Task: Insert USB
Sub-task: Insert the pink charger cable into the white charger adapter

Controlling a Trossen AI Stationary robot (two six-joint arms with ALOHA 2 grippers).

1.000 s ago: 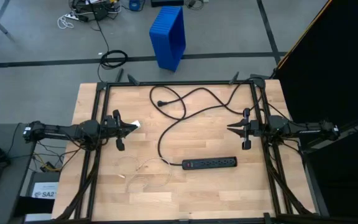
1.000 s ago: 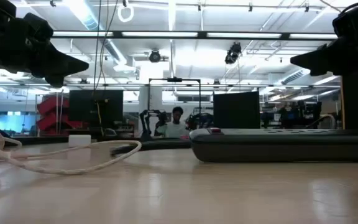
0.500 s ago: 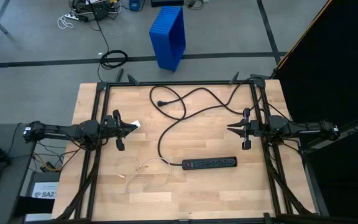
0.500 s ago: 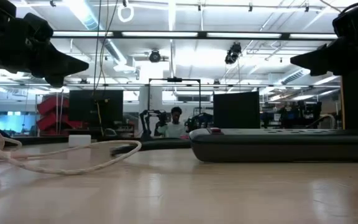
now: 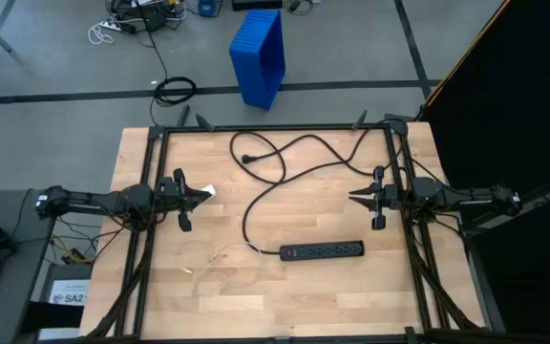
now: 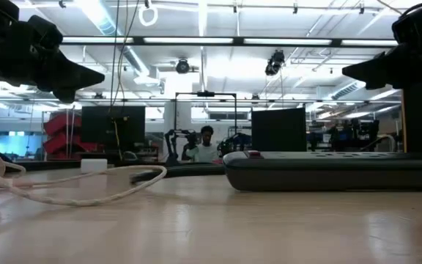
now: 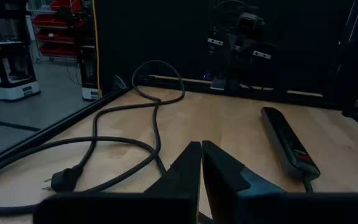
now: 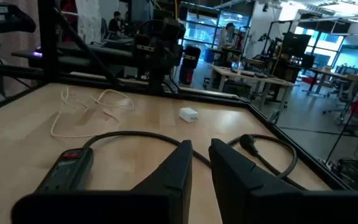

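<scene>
A: Any change vs. earlier frames?

B: None. Left gripper (image 5: 201,193) and right gripper (image 5: 355,197) haven't moved; both hover at opposite table (image 5: 332,296) edges, fingers nearly together, holding nothing.

A: USB (image 5: 220,264) location?

B: Loose loops on the wood, near front-left, well apart from both grippers, plug well to the left of the power strip (image 5: 323,250) and not inserted.

A: Meaning?

B: Task not started, I judge. The small white adapter (image 8: 188,115) lies untouched.
</scene>
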